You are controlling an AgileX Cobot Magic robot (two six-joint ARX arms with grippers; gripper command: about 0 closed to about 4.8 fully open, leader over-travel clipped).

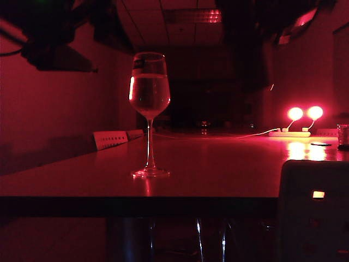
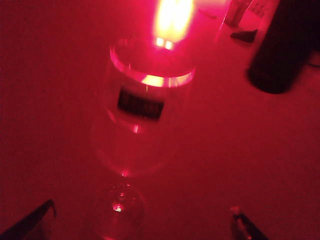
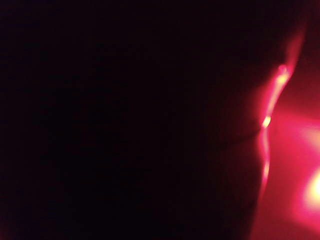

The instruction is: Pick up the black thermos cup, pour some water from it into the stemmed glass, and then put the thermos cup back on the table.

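The stemmed glass (image 1: 148, 93) stands on the table (image 1: 218, 174), left of centre, with water in its bowl and a dark mark near the rim. My left gripper (image 2: 142, 215) hovers beside it, open; its two dark fingertips (image 2: 42, 212) stand wide on either side of the glass (image 2: 142, 125), touching nothing. Beyond the glass, the black thermos cup (image 2: 280, 50) leans, blurred, over the table. In the right wrist view its dark body (image 3: 125, 120) fills almost everything, so my right gripper's fingers are hidden; it appears shut on the cup.
Two bright lamps (image 1: 305, 113) glow at the back right, with a small clear tumbler (image 1: 342, 136) and a flat dark item (image 1: 320, 144) near them. A dark block (image 1: 313, 213) with a small lit square fills the lower right corner. Dark arm shapes hang overhead.
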